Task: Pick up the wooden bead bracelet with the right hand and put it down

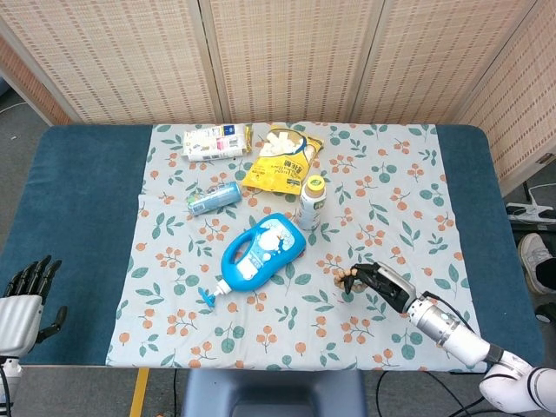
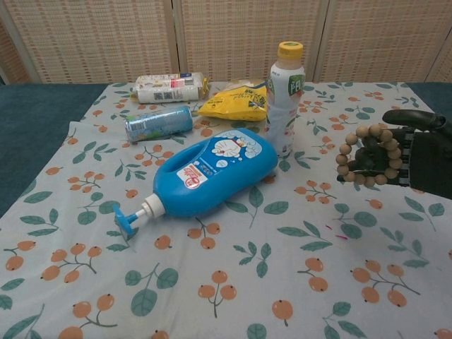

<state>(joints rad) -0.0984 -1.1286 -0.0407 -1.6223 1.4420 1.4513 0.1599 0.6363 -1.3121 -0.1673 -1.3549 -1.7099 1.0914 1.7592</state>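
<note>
Wooden bead bracelet [image 2: 368, 155] hangs looped around the black fingers [image 2: 376, 159] of the right hand [image 2: 402, 157], which hold it above the floral tablecloth [image 2: 296, 233], to the right of the blue pump bottle [image 2: 212, 171] and the yellow-capped drink bottle [image 2: 284, 96]. The fingers point left through the ring of beads, with the thumb stretched out above them. At the table's near left edge, the left hand [image 1: 26, 295] holds nothing, its fingers apart.

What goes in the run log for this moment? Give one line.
right hand: holds wooden bead bracelet above floral tablecloth | left hand: idle, holds nothing | bracelet: not yet put down
</note>
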